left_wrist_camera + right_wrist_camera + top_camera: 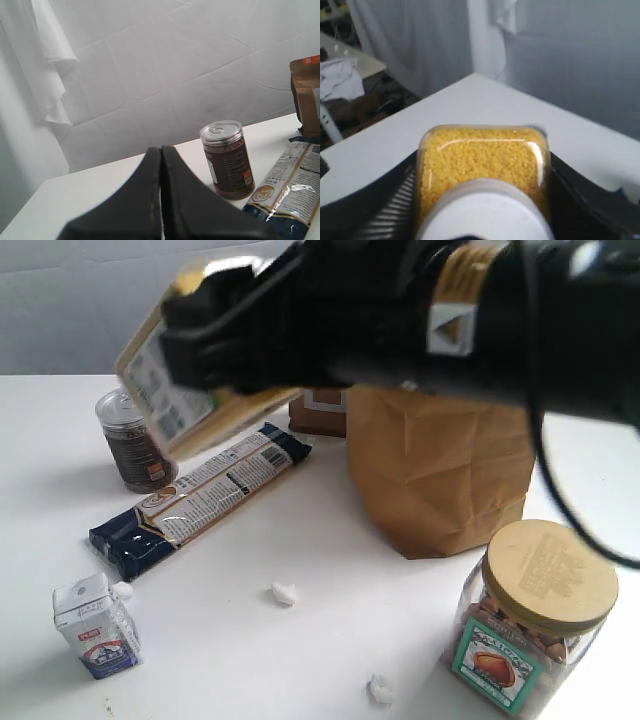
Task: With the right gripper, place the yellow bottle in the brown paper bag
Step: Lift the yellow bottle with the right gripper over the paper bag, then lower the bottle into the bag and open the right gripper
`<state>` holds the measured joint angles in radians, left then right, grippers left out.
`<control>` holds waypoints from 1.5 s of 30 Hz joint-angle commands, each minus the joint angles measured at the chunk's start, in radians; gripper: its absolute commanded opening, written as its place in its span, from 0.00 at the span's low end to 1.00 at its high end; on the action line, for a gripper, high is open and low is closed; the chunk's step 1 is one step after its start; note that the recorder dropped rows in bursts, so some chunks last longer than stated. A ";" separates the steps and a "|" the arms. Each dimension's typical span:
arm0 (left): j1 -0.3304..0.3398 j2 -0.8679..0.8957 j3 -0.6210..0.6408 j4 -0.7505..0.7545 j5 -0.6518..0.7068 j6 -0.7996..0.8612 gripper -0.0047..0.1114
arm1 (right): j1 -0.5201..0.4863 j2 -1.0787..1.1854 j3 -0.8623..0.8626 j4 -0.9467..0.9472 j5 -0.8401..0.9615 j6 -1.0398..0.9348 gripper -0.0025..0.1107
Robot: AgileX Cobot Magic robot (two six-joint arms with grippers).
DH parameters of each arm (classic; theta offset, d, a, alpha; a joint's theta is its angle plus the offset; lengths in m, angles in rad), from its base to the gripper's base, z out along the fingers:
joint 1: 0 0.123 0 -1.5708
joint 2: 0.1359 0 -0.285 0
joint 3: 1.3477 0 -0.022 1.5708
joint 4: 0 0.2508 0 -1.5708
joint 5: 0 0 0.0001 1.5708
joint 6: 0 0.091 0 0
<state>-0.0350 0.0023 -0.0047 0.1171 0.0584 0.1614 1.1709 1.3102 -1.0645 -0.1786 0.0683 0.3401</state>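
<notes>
The yellow bottle (165,390) hangs tilted in the air at the upper left of the exterior view, pale label showing, held by my right gripper (225,335), a bulky black shape. In the right wrist view the bottle (482,167) of yellow grains with its white cap fills the space between the black fingers (385,205), which are shut on it. The brown paper bag (440,465) stands upright to the right of the bottle, its top hidden behind my right arm. My left gripper (161,150) is shut on nothing, well above the table near a brown can (227,160).
A brown-label can (135,445), a long dark-blue packet (200,500), a small milk carton (97,628), a tan-lidded clear jar (530,625), a small brown pouch (318,412) and three white scraps (284,592) lie on the white table (300,660).
</notes>
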 commanded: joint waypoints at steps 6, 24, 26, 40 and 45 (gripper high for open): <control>-0.004 -0.002 0.005 -0.004 -0.006 -0.005 0.04 | -0.185 -0.198 -0.003 -0.112 -0.105 0.033 0.02; -0.004 -0.002 0.005 -0.004 -0.006 -0.005 0.04 | -0.537 -0.202 -0.003 -0.178 -0.068 0.072 0.02; -0.004 -0.002 0.005 -0.004 -0.006 -0.005 0.04 | -0.537 -0.157 -0.003 -0.178 -0.055 0.072 0.02; -0.004 -0.002 0.005 -0.004 -0.006 -0.005 0.04 | -0.544 0.094 -0.003 -0.174 -0.057 0.074 0.35; -0.004 -0.002 0.005 -0.004 -0.006 -0.005 0.04 | -0.544 0.090 -0.003 -0.172 -0.053 0.076 0.68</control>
<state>-0.0350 0.0023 -0.0047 0.1171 0.0584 0.1614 0.6340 1.4135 -1.0634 -0.3498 0.0449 0.4150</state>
